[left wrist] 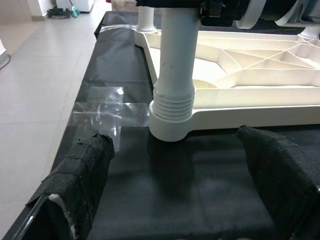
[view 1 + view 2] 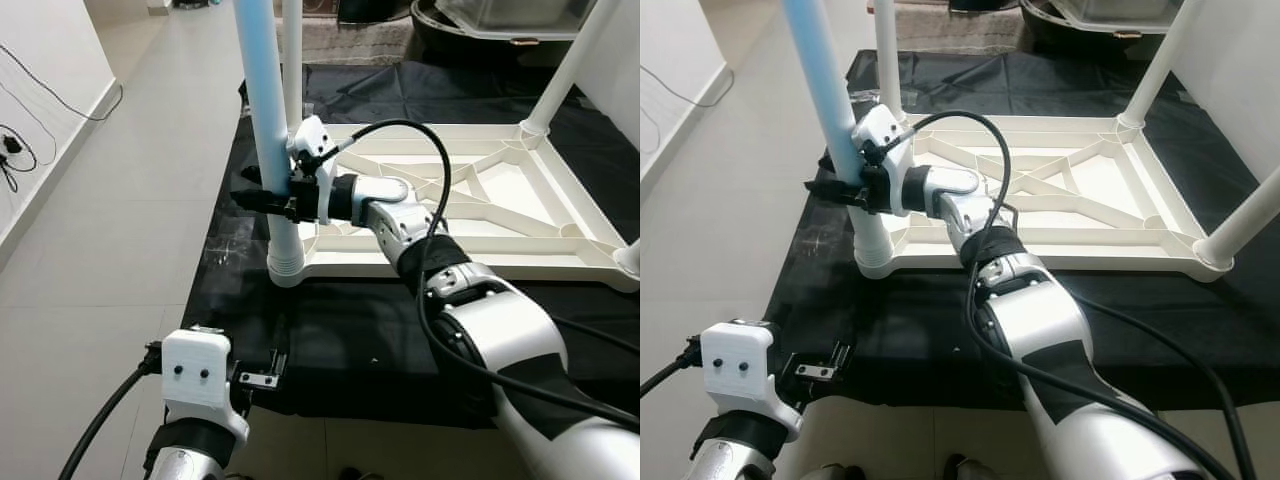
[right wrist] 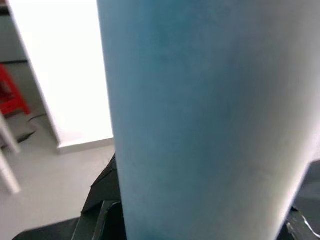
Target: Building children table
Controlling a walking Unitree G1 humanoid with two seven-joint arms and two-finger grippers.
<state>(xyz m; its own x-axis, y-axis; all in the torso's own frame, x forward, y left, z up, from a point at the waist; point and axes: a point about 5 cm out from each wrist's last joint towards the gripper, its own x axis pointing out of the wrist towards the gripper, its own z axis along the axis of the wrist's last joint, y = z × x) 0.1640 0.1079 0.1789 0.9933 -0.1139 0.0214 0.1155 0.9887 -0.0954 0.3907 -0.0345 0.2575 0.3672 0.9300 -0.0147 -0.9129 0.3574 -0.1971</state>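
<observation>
The white table top (image 2: 452, 262) lies upside down on a black mat (image 2: 350, 340). At its near left corner a leg (image 2: 268, 90), pale blue above and white at its threaded foot (image 1: 172, 107), stands upright in the socket. My right gripper (image 2: 262, 200) is shut on this leg at mid height, and the blue tube (image 3: 200, 115) sits close before the right wrist camera. Low over the mat's front edge my left gripper (image 1: 180, 165) is open; its padded fingers (image 1: 82, 170) hold nothing and face the leg's foot.
Two more white legs (image 2: 292, 60) (image 2: 570, 70) rise from the far corners, and one (image 2: 630, 255) from the near right corner. Clear tape (image 1: 110, 107) holds the mat's left side down. Cables (image 2: 15, 150) hang on the left wall beside tiled floor.
</observation>
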